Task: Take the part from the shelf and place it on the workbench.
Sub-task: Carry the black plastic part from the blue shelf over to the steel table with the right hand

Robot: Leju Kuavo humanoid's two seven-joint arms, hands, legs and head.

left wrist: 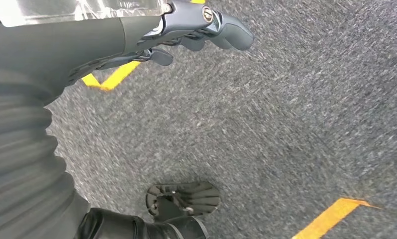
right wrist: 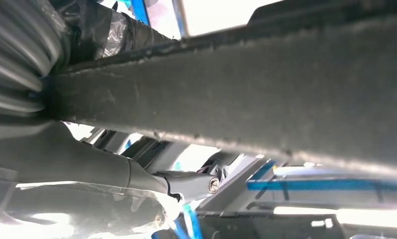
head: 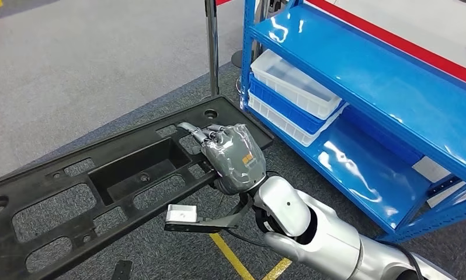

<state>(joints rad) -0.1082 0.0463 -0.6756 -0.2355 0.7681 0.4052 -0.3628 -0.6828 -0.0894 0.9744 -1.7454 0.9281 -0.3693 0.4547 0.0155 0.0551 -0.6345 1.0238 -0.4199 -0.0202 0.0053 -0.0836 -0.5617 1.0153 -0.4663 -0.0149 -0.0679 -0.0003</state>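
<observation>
Grey carpet (head: 73, 64) bkgd — right hand (head: 230, 154) gripping long black ribbed plastic part (head: 102, 186); left hand (left wrist: 196, 30) empty, fingers apart

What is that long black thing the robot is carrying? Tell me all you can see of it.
The black part is a long, flat, matte panel, plastic by its look, with a deep rectangular recess, open cut-outs and round holes. It hangs tilted above the grey carpet, beside the blue shelf. The right hand grips its edge.

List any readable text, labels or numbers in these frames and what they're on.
None readable.
Orange mark on the back of the right robot hand: too small and blurred to read.
White labels on the blue shelf at its lower right: no legible print.
Black part: no visible markings.
</observation>
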